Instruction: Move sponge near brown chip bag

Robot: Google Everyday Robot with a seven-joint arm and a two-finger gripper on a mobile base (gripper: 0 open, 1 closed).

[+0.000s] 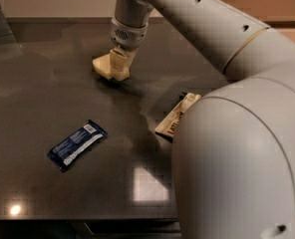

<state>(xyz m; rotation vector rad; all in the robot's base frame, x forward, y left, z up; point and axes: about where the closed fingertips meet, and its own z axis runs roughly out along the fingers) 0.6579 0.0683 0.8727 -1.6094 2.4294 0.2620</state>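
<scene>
1. The sponge [101,64] is located on the far part of the table [43,93], left of centre in the camera view. Its pale yellow body is seen protruding to the left of the gripper.
2. The gripper [120,72] is positioned directly over the sponge, pointing downward. Its fingers [118,59] are closed onto the sponge, and nothing else is held.
3. A dark shadow is seen just under the sponge. Whether the sponge is resting on the table surface or raised slightly above it cannot be told.
4. The brown chip bag [177,115] is located to the right of the sponge and nearer the camera, well apart from it. Only a cream-coloured edge strip with dark print is exposed; the rest is hidden behind the arm [237,163].
5. The arm is extended from the lower right foreground up and across the top of the view to the gripper. Its large elbow section fills the lower right corner.
6. A dark blue wrapper [76,144] is laid flat on the near left part of the table, set diagonally, well apart from both the sponge and the brown chip bag.
7. The table is dark and glossy; a square light reflection [150,184] is seen near its front edge.
</scene>
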